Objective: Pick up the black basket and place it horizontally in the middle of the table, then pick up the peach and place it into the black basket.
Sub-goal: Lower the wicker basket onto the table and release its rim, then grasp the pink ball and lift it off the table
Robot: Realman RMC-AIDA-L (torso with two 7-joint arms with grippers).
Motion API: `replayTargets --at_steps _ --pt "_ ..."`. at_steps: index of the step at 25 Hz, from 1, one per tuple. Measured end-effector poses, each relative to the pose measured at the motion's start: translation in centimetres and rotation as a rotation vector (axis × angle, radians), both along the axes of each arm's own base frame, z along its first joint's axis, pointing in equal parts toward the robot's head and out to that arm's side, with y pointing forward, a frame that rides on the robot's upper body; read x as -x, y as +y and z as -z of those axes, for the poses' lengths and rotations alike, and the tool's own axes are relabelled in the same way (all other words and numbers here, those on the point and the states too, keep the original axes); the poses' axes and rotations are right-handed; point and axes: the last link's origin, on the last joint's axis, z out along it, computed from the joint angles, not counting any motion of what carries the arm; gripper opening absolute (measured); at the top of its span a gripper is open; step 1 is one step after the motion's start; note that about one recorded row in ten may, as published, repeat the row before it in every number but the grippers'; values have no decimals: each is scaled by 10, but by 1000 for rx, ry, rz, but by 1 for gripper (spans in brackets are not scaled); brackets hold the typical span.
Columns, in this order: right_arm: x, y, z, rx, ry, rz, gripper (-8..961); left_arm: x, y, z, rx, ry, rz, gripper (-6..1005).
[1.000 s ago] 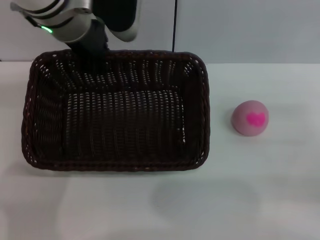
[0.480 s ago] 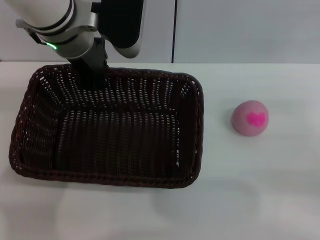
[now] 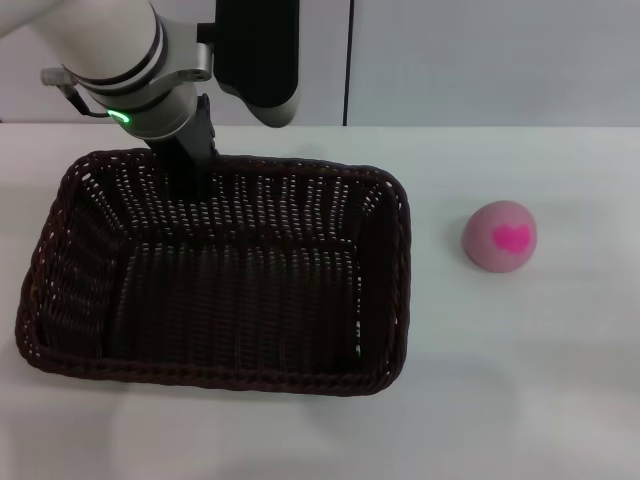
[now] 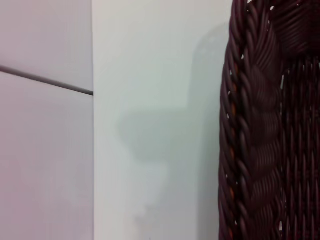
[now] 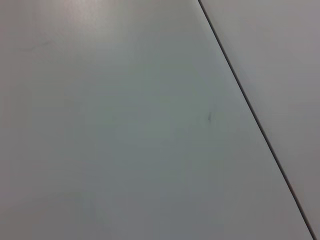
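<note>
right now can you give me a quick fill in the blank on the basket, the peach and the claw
1. The left claw meets the black basket at its ____ rim.
2. The peach lies on the table to the basket's ____.
3. The blotch on the peach is ____.
4. Inside, the basket holds ____.

Missing words: far; right; magenta; nothing

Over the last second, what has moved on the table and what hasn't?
The left hand, at the basket's far rim, has carried it toward the robot and slightly to its left. The peach has stayed where it was on the table.
</note>
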Motion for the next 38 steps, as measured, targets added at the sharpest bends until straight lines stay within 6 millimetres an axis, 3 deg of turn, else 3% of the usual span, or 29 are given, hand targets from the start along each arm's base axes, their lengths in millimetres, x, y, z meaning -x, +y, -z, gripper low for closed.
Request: replayTargets --at_steps 9,16,22,25,28,32,38 --pt "-1 -3 0 -6 1 3 695 -14 -8 3 -63 -52 24 438" --pt "-1 -3 0 -7 0 2 694 -13 -13 6 -63 -46 44 477" --pt "-2 -5 -1 -8 -2 1 694 -13 -11 0 -105 -102 50 651" --pt "-4 -8 -8 -10 -31 -15 694 -17 -8 -18 -173 -233 48 724" --pt "-7 -7 -25 63 -73 -57 695 -15 -4 -50 -284 -424 26 770" --pt "-10 7 -53 292 -92 -72 695 10 -8 -89 -428 -684 -10 801" --pt "19 35 -87 730 -224 14 694 61 -39 -123 -592 -1072 -19 801"
